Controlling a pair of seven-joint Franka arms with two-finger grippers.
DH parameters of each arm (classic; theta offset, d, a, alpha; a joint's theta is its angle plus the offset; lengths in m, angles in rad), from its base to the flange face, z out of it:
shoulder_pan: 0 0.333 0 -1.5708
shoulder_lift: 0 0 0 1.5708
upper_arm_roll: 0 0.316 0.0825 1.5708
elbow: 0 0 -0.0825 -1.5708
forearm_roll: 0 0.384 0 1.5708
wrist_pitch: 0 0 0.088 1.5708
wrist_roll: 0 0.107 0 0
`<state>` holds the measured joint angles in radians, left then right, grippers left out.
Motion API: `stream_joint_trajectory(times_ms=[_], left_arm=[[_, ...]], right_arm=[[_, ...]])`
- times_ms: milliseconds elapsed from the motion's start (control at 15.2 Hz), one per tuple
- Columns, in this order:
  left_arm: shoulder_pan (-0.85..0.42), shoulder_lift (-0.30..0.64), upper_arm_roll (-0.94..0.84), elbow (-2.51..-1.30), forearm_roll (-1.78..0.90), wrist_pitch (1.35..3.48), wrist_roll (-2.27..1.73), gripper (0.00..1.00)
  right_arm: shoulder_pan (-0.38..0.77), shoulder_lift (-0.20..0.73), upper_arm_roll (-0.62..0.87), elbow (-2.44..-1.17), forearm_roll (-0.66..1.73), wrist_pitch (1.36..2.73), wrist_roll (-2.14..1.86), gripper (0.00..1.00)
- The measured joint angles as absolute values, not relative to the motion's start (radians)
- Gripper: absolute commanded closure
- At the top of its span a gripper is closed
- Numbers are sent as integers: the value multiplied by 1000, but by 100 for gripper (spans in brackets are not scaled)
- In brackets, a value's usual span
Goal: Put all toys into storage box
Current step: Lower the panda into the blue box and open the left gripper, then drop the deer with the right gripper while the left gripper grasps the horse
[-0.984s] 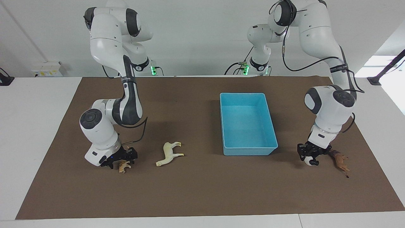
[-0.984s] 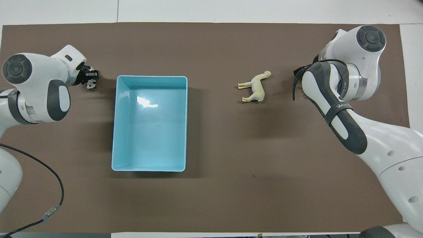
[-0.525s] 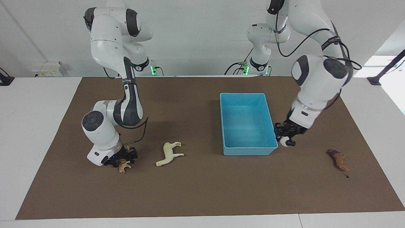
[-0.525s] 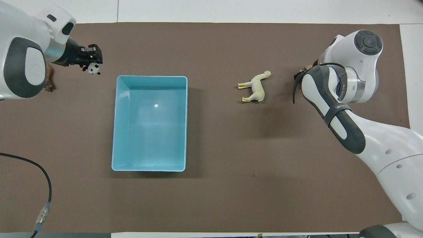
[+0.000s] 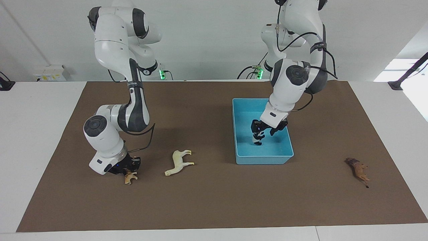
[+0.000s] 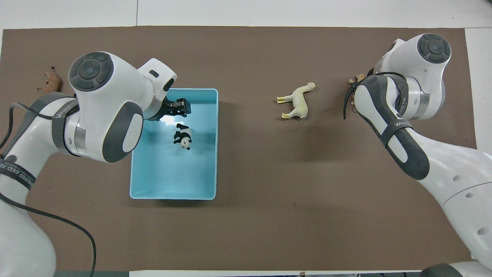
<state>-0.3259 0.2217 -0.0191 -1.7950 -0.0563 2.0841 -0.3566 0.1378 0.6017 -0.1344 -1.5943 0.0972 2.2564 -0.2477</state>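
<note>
The light blue storage box (image 5: 264, 160) stands on the brown mat; it also shows in the overhead view (image 6: 173, 196). My left gripper (image 5: 265, 132) hangs open over the box, as also seen from overhead (image 6: 183, 108). The black-and-white panda (image 5: 257, 140) is free of it, inside the box (image 6: 183, 137). My right gripper (image 5: 127, 165) is down at the tan spotted cat (image 5: 130, 177), which the arm mostly hides from overhead (image 6: 359, 79). The cream-white horse (image 5: 179, 162) (image 6: 298, 102) lies on its side between the cat and the box. The brown lion (image 5: 357, 169) lies toward the left arm's end (image 6: 50, 80).
The brown mat (image 5: 214, 204) covers most of the white table. The lion and the horse lie on it farther from the robots than the box's middle.
My left gripper carried the panda from beside the lion to over the box and let it go; the panda is now in the box. My right gripper stays at the cat.
</note>
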Motion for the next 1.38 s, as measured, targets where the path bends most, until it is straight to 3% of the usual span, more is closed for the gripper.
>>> stream_joint_trajectory(times_ms=[131,328,590,852,1180,1246,1311,1377], left_arm=[[-266,206,-16,-1761,10,2085,-323,0],[-123,212,-10,-1725,64,2174,-161,0],[103,324,-8,-1669,65,2356,70,0],[145,503,-10,-1563,66,2497,94,0],[227,626,-11,-1540,66,2636,218,0],[232,635,-11,-1542,66,2646,221,0],[235,642,-11,-1552,66,2659,221,0],[242,647,-11,-1572,66,2682,221,0]], right_arm=[[145,600,-132,-1567,97,2218,-246,100],[184,582,-130,-1436,97,2021,-183,100],[386,538,-125,-1230,97,1779,111,100],[647,540,-119,-1171,104,1836,362,100],[852,598,-118,-1191,134,2078,530,100],[870,618,-119,-1201,134,2107,548,56],[884,637,-119,-1216,134,2140,569,5],[893,654,-119,-1238,134,2173,594,0]])
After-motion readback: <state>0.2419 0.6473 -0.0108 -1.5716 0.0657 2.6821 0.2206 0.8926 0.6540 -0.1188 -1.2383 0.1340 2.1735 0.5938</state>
